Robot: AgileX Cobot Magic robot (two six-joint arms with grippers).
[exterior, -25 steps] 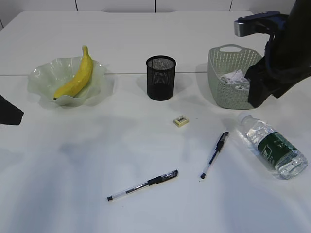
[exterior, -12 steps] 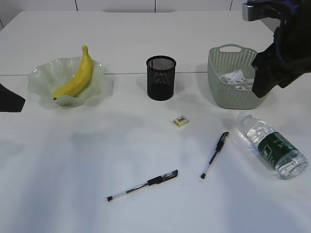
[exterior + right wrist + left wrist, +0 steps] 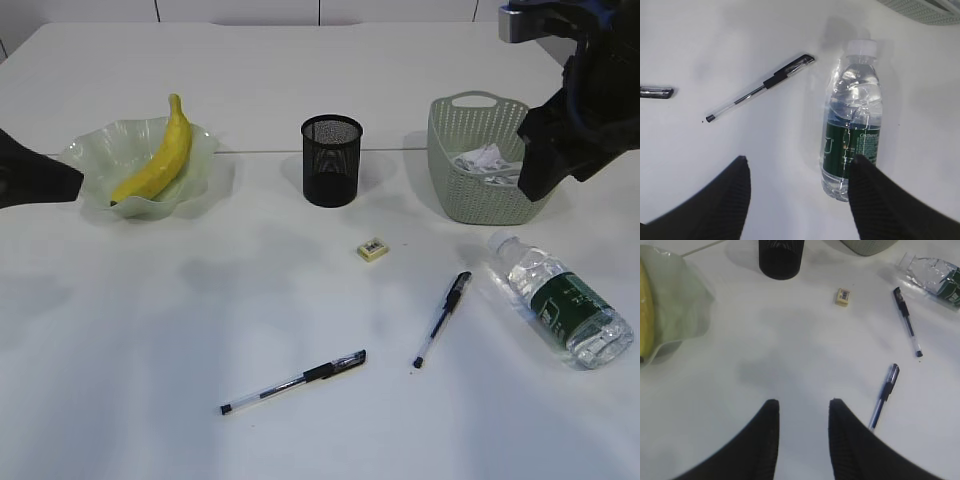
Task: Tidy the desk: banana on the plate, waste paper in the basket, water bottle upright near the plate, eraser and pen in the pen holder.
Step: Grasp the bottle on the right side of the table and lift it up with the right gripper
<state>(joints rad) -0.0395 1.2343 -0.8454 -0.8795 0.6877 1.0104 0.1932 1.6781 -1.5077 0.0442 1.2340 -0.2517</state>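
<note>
While both arms hang clear of everything, we read the banana (image 3: 158,155) as already lying in the plate (image 3: 82,160) at the bench's (image 3: 150,350) far left, and the crumpled paper (image 3: 480,160) as already inside the basket (image 3: 470,195) at far right. The pen holder (image 3: 331,160) stands between them, with nothing visible inside it from here.

Left to do: the bottle (image 3: 565,305) lies on its side in front of the basket, cap towards it, well apart from the plate. The eraser (image 3: 372,249) sits just in front of the holder. Two pens are loose: the right pen (image 3: 441,320) near the bottle, the front pen (image 3: 295,381) closer to the near edge.

Left tool (image 3: 801,410): fingers parted with a narrow gap, nothing between them, bare bench below, front pen well off to its right. Right tool (image 3: 797,167): spread wide and empty, above the bottle's lower half and the bench beside it; one finger (image 3: 875,200) overlaps the label in view, but we can't tell if it touches.

We judge the bottle step is in hand. Next move needs the right tool down around the bottle body, then a lift, a turn to upright and a carry across to the plate. A round bottle may roll as the fingers come together.
</note>
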